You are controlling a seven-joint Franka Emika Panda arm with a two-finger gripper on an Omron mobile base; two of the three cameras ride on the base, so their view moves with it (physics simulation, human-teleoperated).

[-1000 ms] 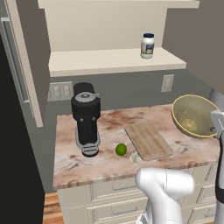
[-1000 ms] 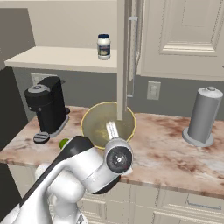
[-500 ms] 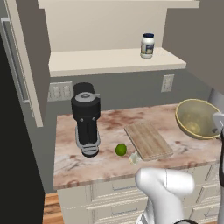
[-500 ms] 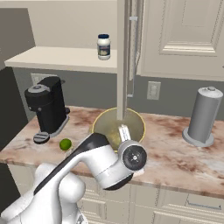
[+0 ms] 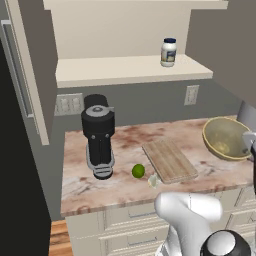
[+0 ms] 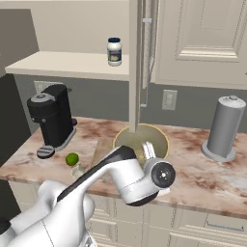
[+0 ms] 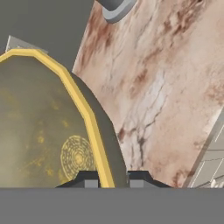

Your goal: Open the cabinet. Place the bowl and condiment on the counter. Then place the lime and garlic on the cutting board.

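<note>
The pincer [image 7: 111,177] is clamped on the rim of the bowl [image 7: 43,127], one finger inside and one outside, the bowl low over the counter [image 7: 166,87]. Off to its left lie the cutting board [image 5: 169,160], garlic [image 5: 153,181] and lime [image 5: 138,171], with the condiment [image 5: 168,52] up on the open cabinet [image 5: 130,70] shelf

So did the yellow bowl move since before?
Yes. The bowl has come down toward the counter, farther from the cutting board, gripper clamped on its rim.

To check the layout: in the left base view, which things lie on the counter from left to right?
Black coffee machine → small round green lime → pale garlic bulb → light-brown wooden cutting board → wide olive-yellow bowl.
</note>
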